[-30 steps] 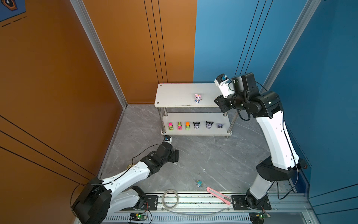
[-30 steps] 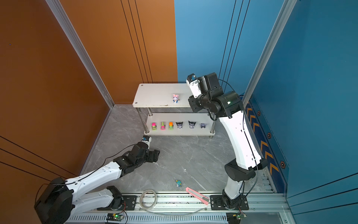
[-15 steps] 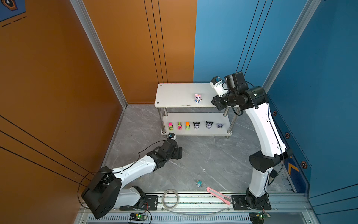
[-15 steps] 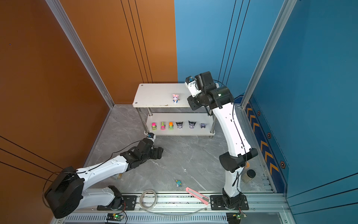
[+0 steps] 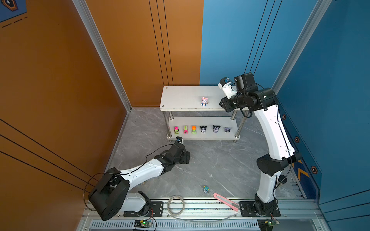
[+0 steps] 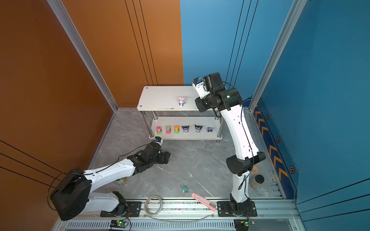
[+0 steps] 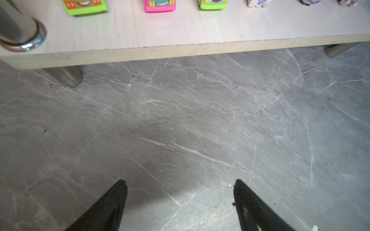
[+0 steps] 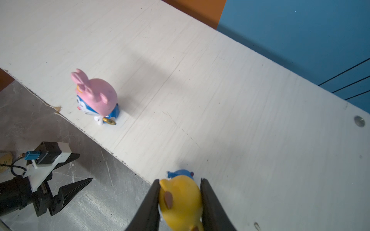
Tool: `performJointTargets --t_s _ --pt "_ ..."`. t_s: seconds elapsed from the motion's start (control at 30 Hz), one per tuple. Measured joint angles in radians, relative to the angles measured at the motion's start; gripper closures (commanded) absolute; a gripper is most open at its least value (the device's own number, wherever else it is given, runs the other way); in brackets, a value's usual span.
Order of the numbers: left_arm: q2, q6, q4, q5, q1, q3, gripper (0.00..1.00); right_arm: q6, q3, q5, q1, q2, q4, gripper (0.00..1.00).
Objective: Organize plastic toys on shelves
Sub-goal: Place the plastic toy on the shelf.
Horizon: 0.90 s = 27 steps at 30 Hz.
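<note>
Right jaws clamp a yellow-hatted figurine (image 8: 180, 202) over the top shelf (image 8: 240, 100); a pink-hatted figurine (image 8: 96, 98) stands ahead of them. Left jaws gape wide, empty, before the lower shelf (image 7: 180, 30).

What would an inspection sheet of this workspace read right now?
Surface: grey veined floor.
Job's things: shelves upright; pink-hat figurine on top board; three trucks, three black-purple figurines on lower board; teal-hat figurine on floor.
Clutter: pink utility knife, tubing coil at front rail.
Grippers: left gripper open, empty, low over floor; right gripper shut on yellow-hat figurine over top board.
Cables: black cable along left arm.
Surroundings: orange wall, blue wall.
</note>
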Motion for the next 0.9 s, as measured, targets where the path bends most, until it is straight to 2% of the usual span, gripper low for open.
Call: performJointTargets --t_s 0.6,0.77,0.9 --pt "0.011 0.000 0.008 0.000 -0.005 0.000 0.15 0.004 0.008 -0.058 -0.024 0.032 0.044 0.70" --pt "0.013 0.000 0.010 0.000 -0.005 0.000 0.15 0.003 0.000 -0.147 -0.062 0.033 0.047 0.76" --pt "0.013 0.000 0.011 0.000 -0.005 0.000 0.15 -0.007 -0.083 -0.258 -0.102 0.002 0.111 0.76"
